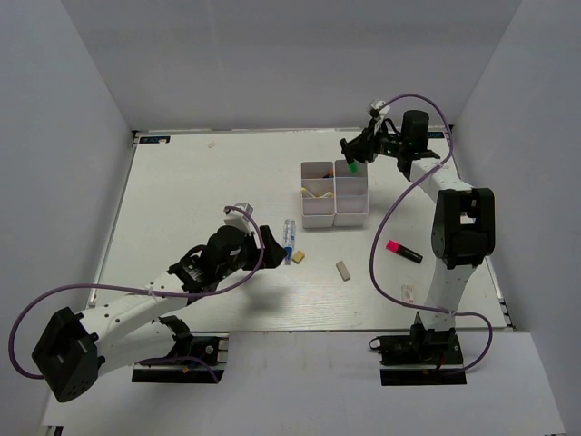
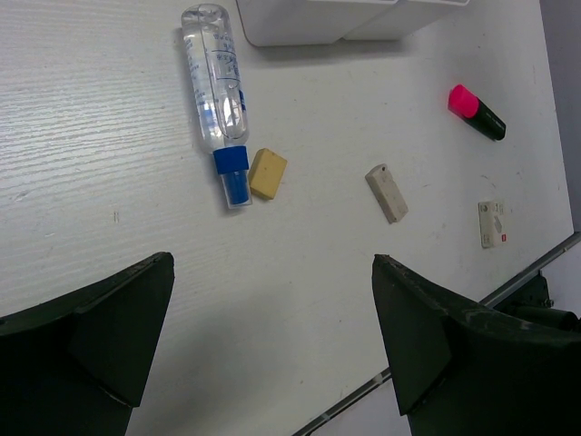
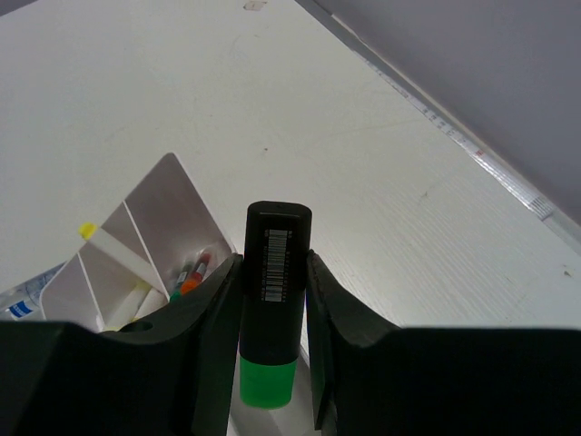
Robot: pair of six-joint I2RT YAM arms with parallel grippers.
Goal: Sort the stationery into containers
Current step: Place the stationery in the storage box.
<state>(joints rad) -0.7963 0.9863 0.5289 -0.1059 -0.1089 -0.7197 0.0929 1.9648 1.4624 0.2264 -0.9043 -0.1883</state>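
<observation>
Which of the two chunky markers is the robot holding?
The green-tipped black marker, pinched in the right hand near the white plastic tray. The pink black-capped marker lies loose on the table.

Whole thing sits on a white painted wood-grain tabletop [image 1: 209,182], boxed in by plain pale grey wall panels [image 1: 64,136] on the left, back and right. There's a thin metal strip [image 3: 472,150] running along the table edge where it meets the wall. Lighting's soft and even, with only faint blurry shadows on the boards.
</observation>
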